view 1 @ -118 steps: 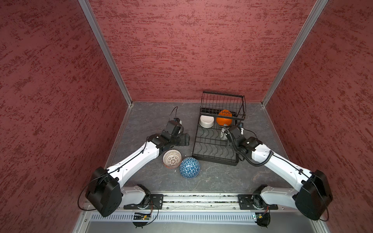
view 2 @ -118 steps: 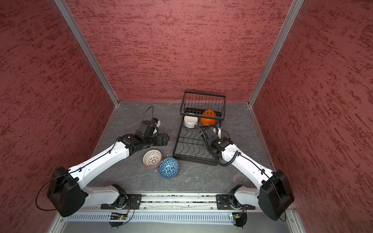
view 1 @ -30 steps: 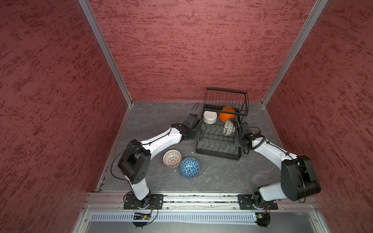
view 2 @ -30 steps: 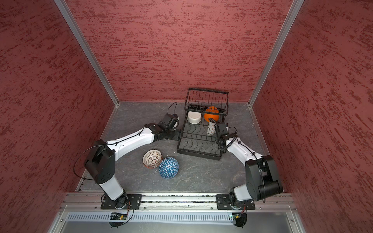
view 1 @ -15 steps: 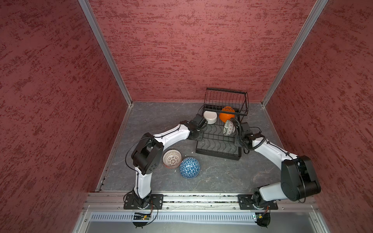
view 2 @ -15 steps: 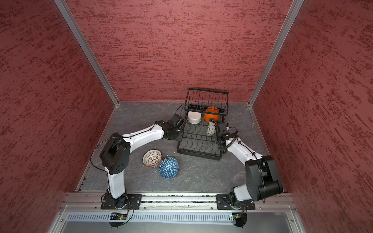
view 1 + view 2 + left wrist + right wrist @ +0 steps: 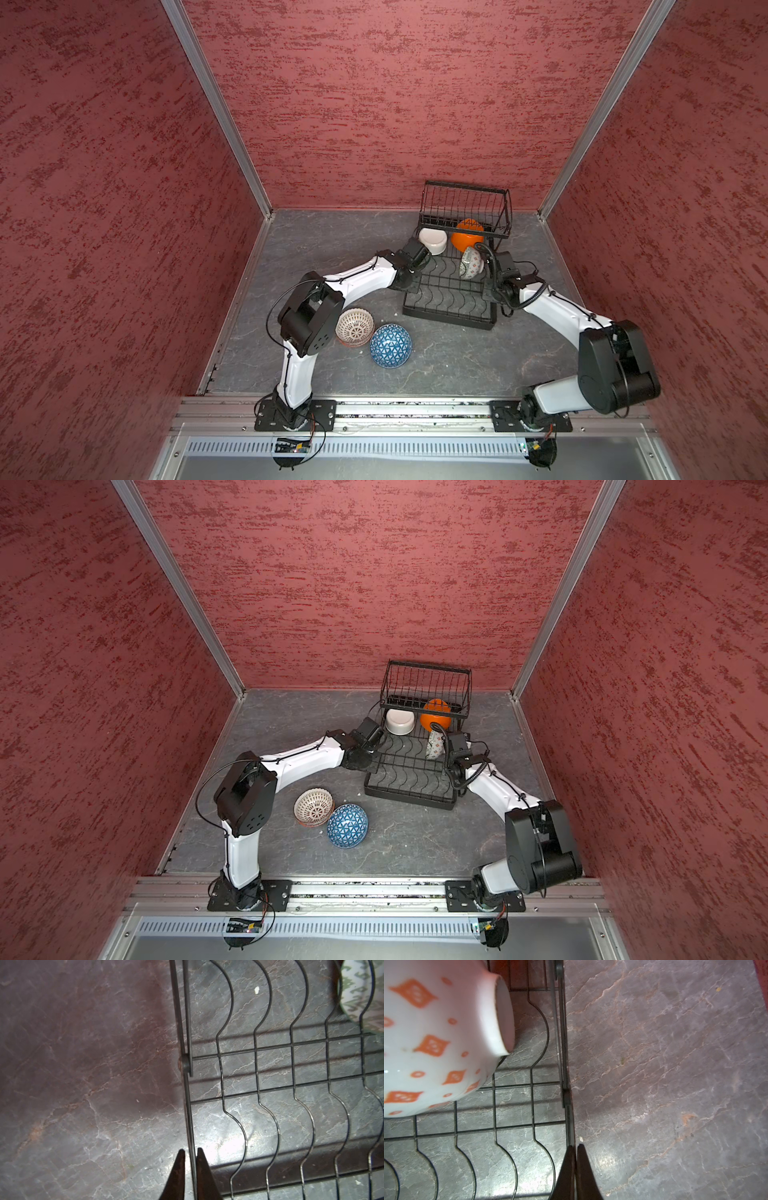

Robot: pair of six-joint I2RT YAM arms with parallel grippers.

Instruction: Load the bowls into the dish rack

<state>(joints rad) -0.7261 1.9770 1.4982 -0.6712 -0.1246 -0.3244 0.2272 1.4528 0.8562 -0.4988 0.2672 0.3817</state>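
Dish rack point(image 7: 449, 319), near far edge of worktop point(image 7: 316, 249): stiff, light wire, likely slides. Left hand point(image 7: 189, 1167) closing around one side rail, no hold yet; right hand point(image 7: 574, 1167) clamped on opposite side rail.

2 top views overhead, sharing whole scene; wrist views close above dish rack point(image 7: 185, 1064).

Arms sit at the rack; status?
Grippers: left gripper closing around dish rack side wire; right gripper shut on opposite side wire. Racked: white bowl, orange bowl, patterned bowl. On table: blue bowl, lattice bowl. No obstruction seen.
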